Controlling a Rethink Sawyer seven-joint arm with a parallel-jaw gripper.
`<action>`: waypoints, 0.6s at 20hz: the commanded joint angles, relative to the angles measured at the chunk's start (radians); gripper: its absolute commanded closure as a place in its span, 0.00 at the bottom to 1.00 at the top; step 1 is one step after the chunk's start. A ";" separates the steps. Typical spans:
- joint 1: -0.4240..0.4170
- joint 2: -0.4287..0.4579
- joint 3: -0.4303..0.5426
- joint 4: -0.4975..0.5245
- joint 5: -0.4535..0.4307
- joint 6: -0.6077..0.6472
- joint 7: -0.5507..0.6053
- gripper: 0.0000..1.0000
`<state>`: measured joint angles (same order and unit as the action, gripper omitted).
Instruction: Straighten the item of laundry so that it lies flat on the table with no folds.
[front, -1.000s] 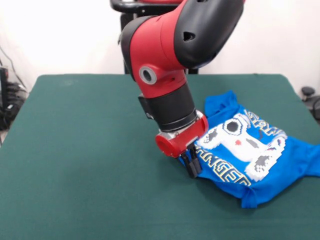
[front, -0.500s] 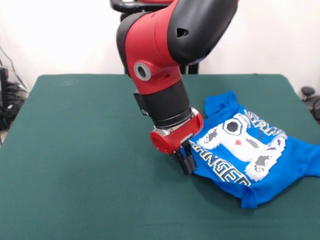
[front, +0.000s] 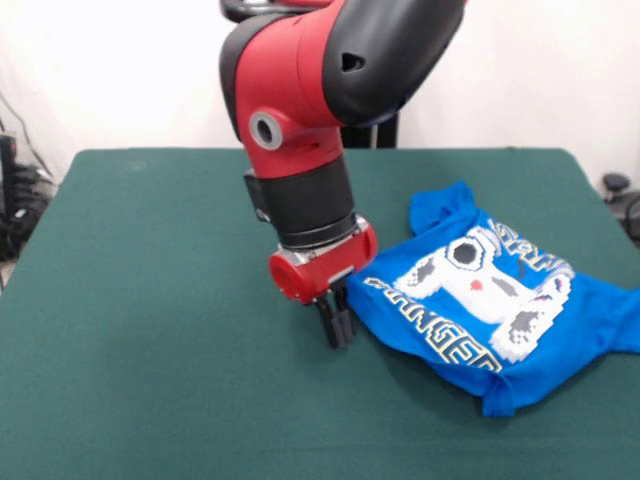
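The item of laundry (front: 480, 300), a bright blue T-shirt with a white game controller print and yellow-outlined letters, lies print-up on the right half of the table (front: 150, 300). A sleeve sticks up at its far corner, and the near right part is still rumpled and folded. My gripper (front: 338, 326) points down at the shirt's left edge, low over the green cloth. It is shut on nothing, just clear of that edge, which stretches toward it in a point.
The red and black arm (front: 310, 110) leans over the table's middle. Cables (front: 15, 200) hang off the left edge. A black object (front: 618, 188) stands beyond the right edge. The shirt's right sleeve reaches the table's right side.
My gripper has moved left across the table, but the shirt has stayed where it was.
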<state>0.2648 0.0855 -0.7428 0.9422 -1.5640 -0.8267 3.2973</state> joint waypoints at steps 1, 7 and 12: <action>-0.009 0.039 0.083 0.064 -0.016 0.049 -0.164 1.00; -0.014 -0.055 0.163 0.093 0.064 -0.002 -0.178 1.00; 0.019 -0.051 0.120 0.093 -0.014 -0.048 -0.110 1.00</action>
<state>0.2570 0.0272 -0.7426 0.9630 -1.5686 -0.8182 3.2973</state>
